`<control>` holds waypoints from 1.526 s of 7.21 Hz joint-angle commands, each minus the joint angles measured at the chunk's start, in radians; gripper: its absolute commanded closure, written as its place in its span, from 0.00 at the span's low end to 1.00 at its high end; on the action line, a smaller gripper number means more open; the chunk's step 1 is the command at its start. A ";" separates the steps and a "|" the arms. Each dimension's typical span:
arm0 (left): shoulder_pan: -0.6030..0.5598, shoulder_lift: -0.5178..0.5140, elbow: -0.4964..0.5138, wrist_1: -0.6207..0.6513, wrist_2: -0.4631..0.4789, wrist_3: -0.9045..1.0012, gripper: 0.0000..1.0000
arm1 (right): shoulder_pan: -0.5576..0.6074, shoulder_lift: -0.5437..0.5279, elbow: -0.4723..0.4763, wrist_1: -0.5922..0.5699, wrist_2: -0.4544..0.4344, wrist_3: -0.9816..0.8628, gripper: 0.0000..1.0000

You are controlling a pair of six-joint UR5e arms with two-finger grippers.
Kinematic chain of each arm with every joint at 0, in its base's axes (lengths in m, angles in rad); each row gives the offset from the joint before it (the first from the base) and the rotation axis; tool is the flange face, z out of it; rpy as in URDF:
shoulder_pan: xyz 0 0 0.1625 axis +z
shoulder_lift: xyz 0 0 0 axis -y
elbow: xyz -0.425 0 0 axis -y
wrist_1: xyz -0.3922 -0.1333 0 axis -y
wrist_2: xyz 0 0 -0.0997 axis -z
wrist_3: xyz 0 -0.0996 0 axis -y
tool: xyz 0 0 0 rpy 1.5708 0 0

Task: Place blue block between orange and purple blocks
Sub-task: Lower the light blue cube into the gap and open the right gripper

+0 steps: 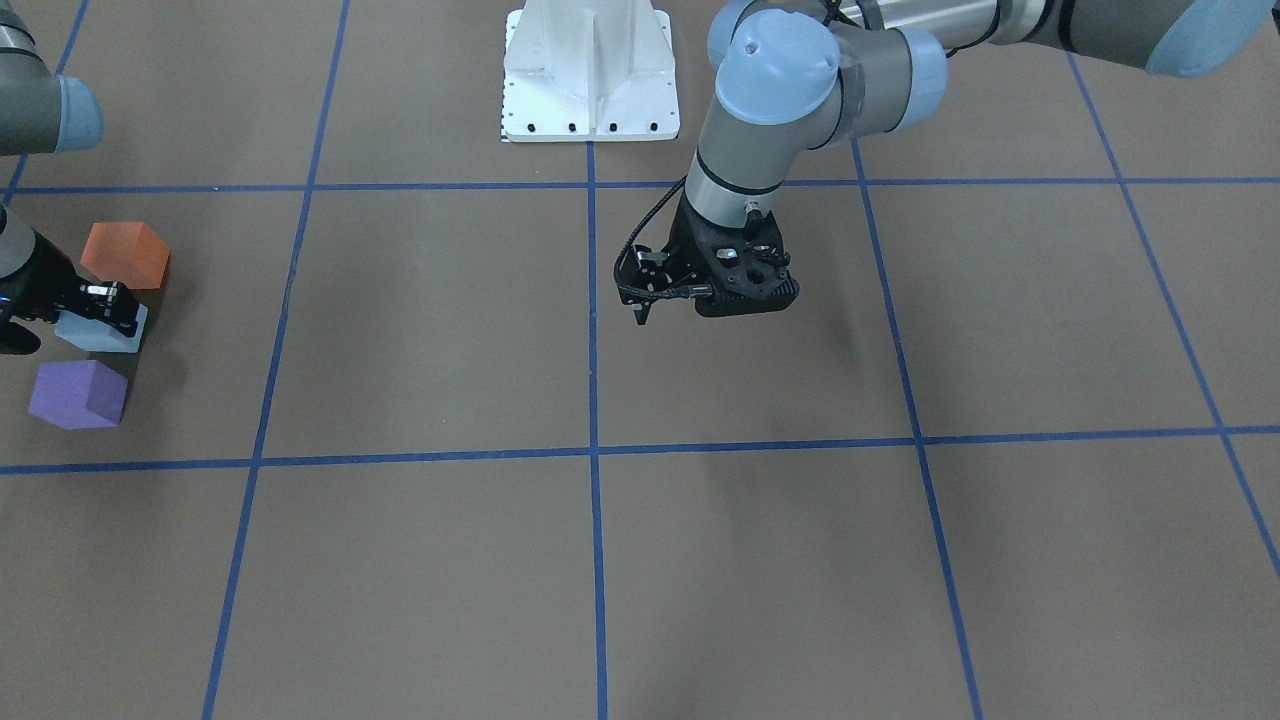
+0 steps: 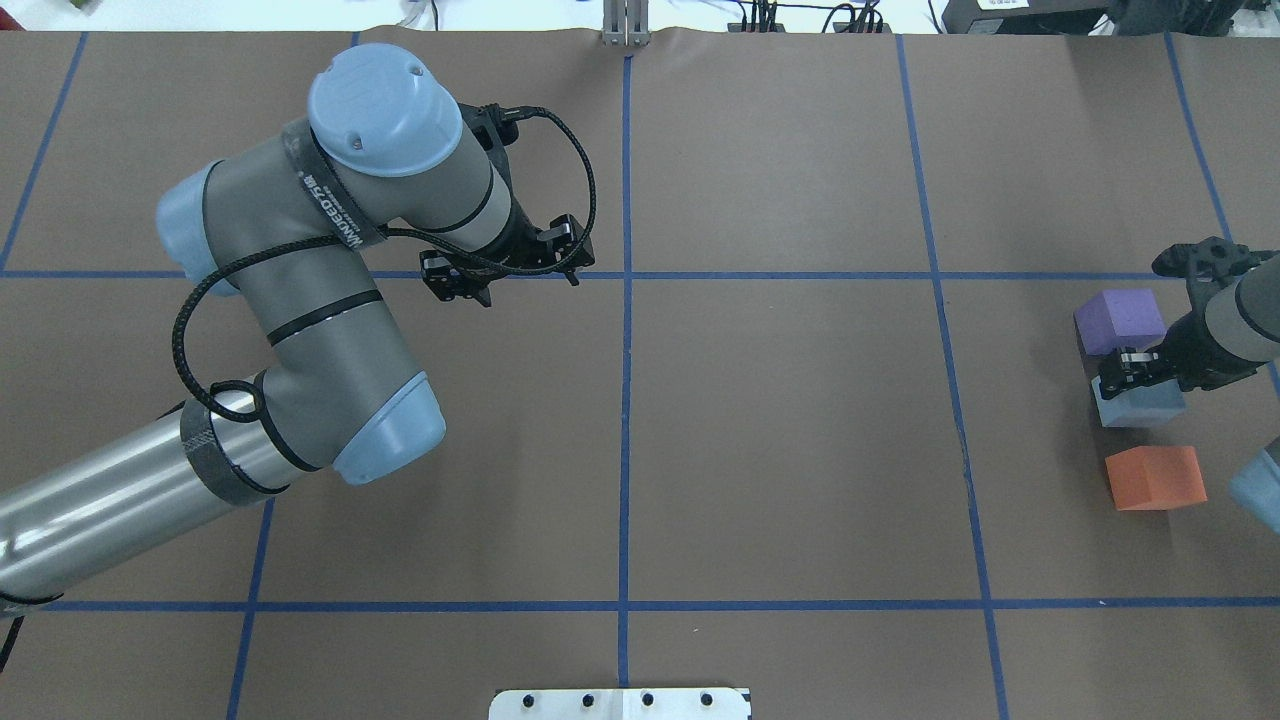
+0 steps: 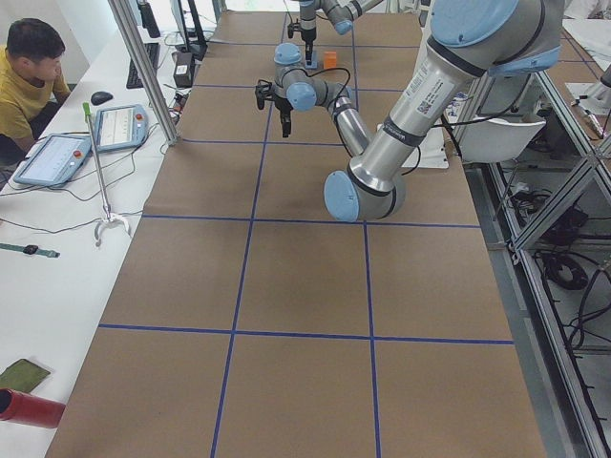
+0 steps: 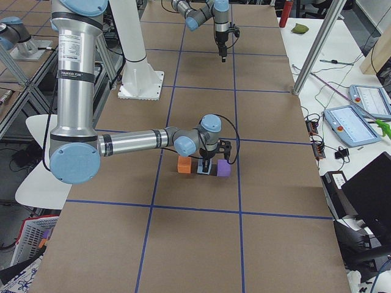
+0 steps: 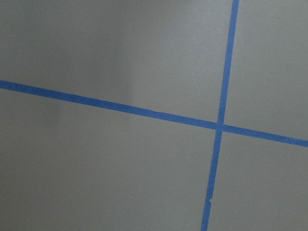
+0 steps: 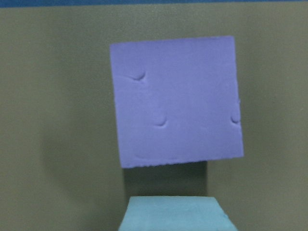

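Observation:
The blue block (image 2: 1142,408) rests on the table between the purple block (image 2: 1120,320) and the orange block (image 2: 1155,478), all in one row at the far right of the overhead view. My right gripper (image 2: 1133,374) stands upright over the blue block and is shut on it. In the front view the blue block (image 1: 98,332) lies between the orange block (image 1: 125,255) and the purple block (image 1: 78,393), under my right gripper (image 1: 106,304). The right wrist view shows the purple block (image 6: 175,101) ahead and the blue block's top (image 6: 173,214) at the bottom edge. My left gripper (image 2: 505,278) hangs open and empty above the table's middle.
The robot's white base (image 1: 590,75) stands at the table's near edge. Blue tape lines (image 5: 219,126) divide the brown table into squares. An operator (image 3: 29,72) sits at a side desk, off the table.

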 commanded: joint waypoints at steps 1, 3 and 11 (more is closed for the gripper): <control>0.000 -0.002 -0.001 0.000 0.000 0.000 0.00 | 0.000 0.006 -0.008 0.000 0.000 -0.001 0.82; 0.000 -0.002 -0.001 0.000 0.000 0.000 0.00 | 0.000 0.012 -0.008 0.000 0.000 0.002 0.16; -0.006 0.020 -0.039 0.003 0.002 -0.025 0.00 | 0.211 -0.100 0.124 0.104 0.178 -0.010 0.00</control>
